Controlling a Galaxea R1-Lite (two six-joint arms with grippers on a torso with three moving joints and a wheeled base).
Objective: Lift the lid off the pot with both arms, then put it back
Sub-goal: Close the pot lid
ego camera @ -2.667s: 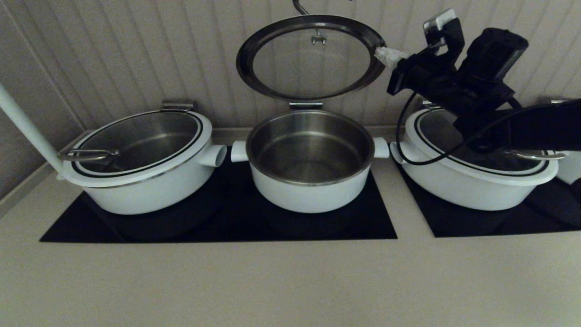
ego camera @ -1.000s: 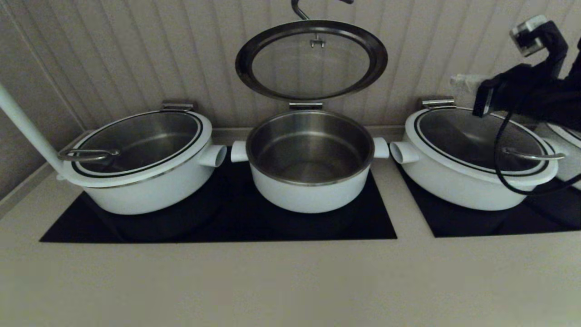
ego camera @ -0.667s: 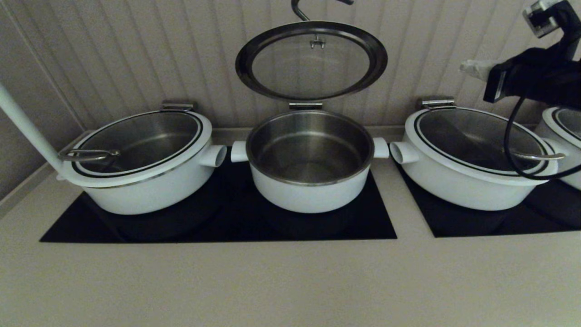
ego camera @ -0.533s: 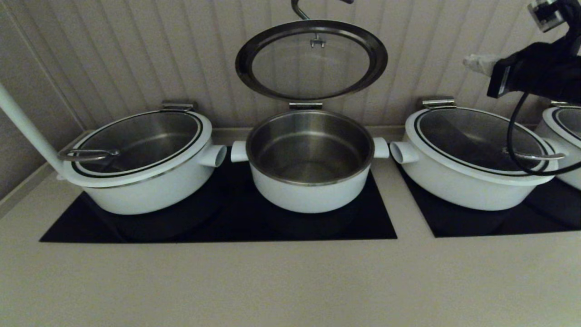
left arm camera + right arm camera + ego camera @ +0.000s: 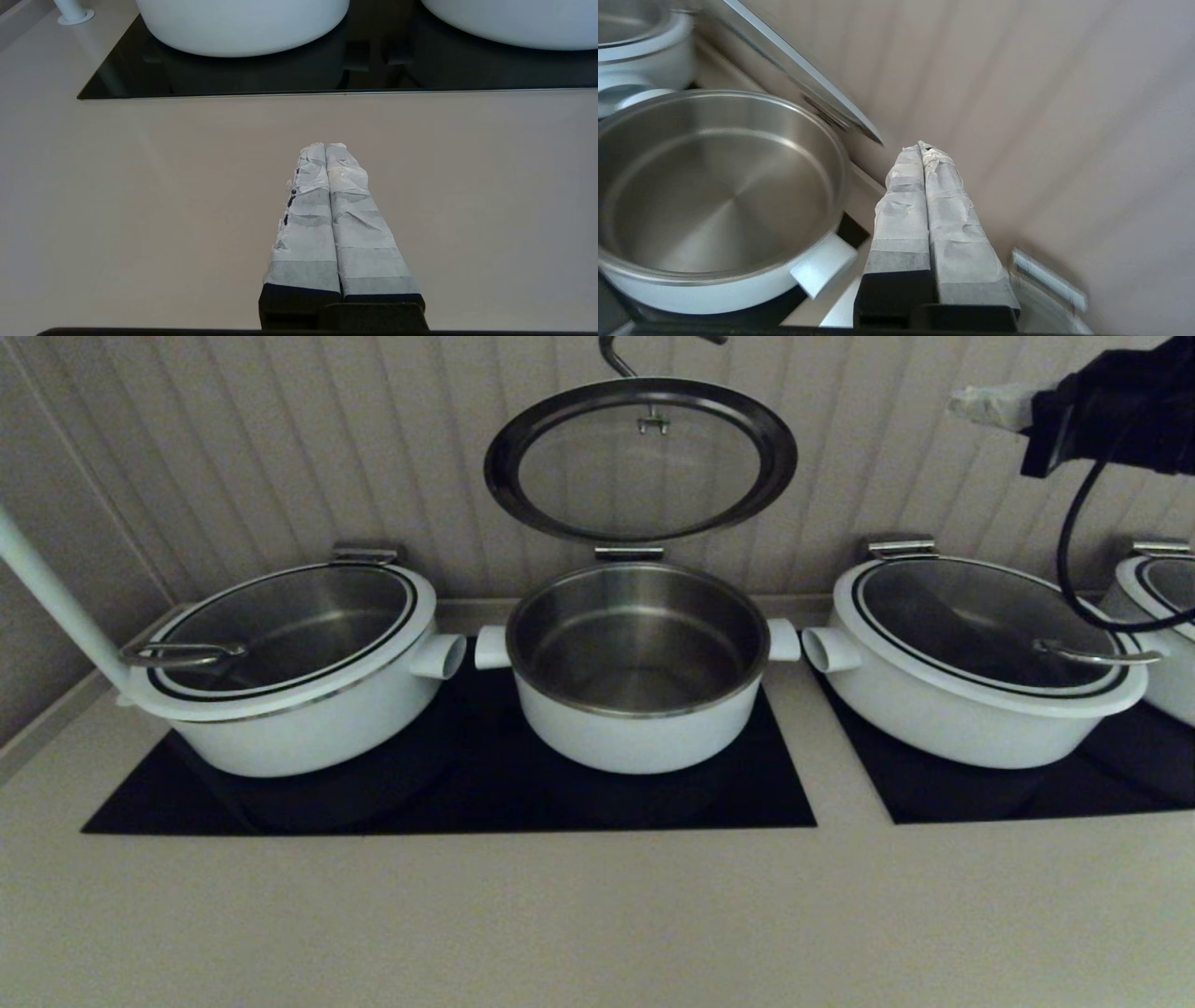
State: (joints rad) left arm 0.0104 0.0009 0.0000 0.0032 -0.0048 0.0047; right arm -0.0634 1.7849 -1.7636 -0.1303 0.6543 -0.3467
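The pot (image 5: 638, 674) stands uncovered on the right half of the black hob, steel inside showing; it also shows in the right wrist view (image 5: 714, 196). Its lid (image 5: 640, 458) stands raised on the hinge behind it, dark underside facing me; its edge shows in the right wrist view (image 5: 794, 74). My right gripper (image 5: 962, 403) is shut and empty, high at the upper right, well clear of the lid; in its wrist view (image 5: 923, 147) the taped fingers press together. My left gripper (image 5: 325, 145) is shut and empty over bare counter, out of the head view.
A covered white pot (image 5: 299, 663) stands left of the open one, another (image 5: 971, 658) to the right, and part of one more (image 5: 1162, 616) at the far right. A white pole (image 5: 56, 607) rises at the left. A ribbed wall is behind. Counter (image 5: 597, 915) lies in front.
My right gripper has let go of the lid's rim and moved away to the right and upward. The lid stays raised on its hinge. The pot has not moved.
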